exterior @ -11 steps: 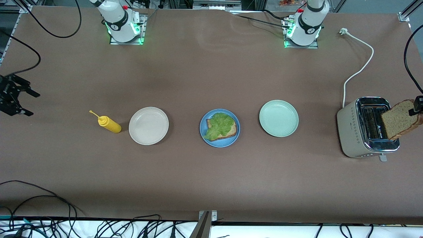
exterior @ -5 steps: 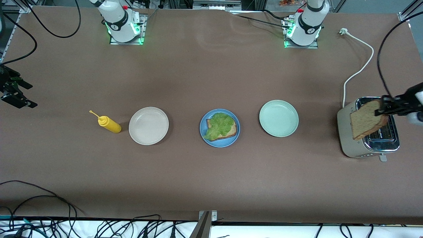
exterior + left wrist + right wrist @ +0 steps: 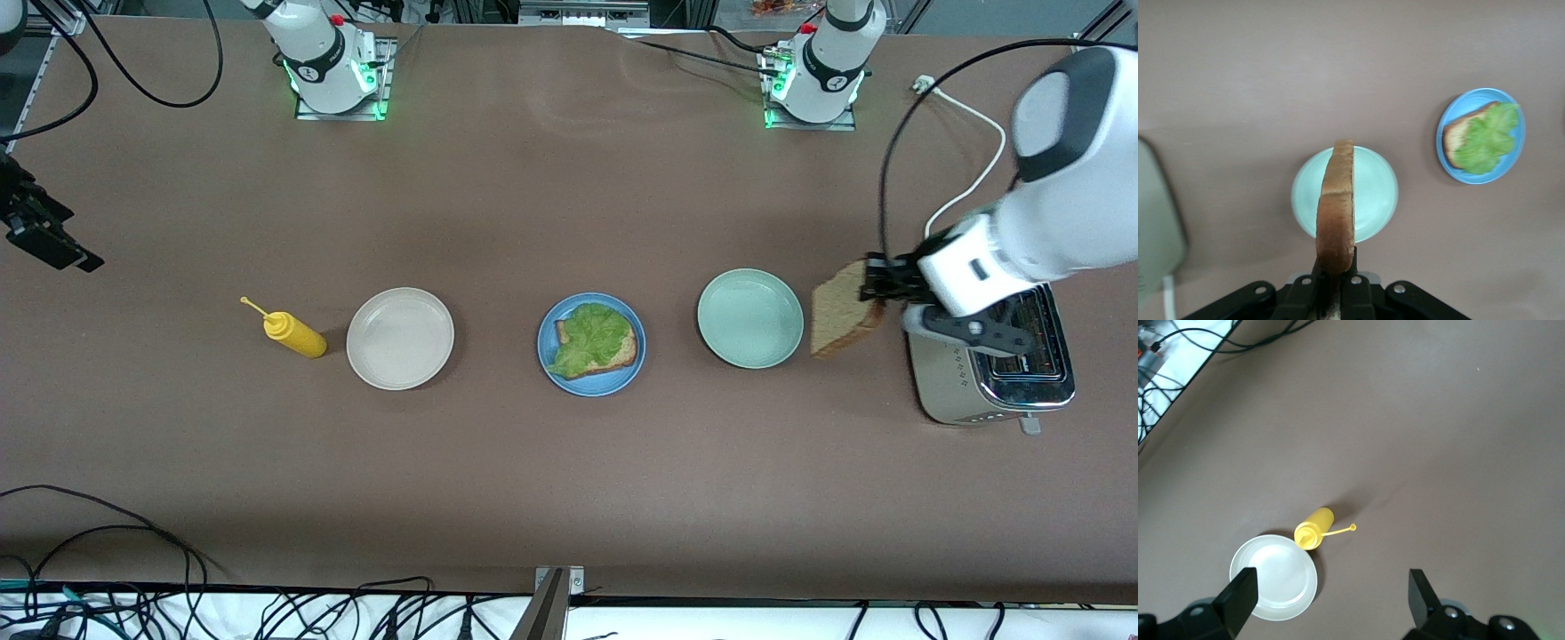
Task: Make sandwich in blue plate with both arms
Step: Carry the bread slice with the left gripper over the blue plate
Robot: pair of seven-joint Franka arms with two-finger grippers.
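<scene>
Blue plate (image 3: 591, 383) at mid-tabletop, carrying one bread slice (image 3: 628, 348) under a ruffled lettuce leaf (image 3: 591, 336): sandwich lacking only its top. Second bread slice (image 3: 839, 308) pinched on edge in the left gripper (image 3: 876, 290), fingers clenched on its crust, hanging over bare tabletop between the pale green plate (image 3: 749, 318) and the toaster (image 3: 956, 391), toward the left arm's end from the blue plate. Step in hand, by judgement: carrying the top slice across to the blue plate. Next move likely calls for passing over the pale green plate, tipping the slice flat, squaring it above the lettuce leaf, lowering, then letting go. Right gripper (image 3: 1331, 597) waiting with fingers spread wide, over the tabletop near the mustard bottle (image 3: 294, 333) and cream plate (image 3: 400, 338), toward the right arm's end from the blue plate.
</scene>
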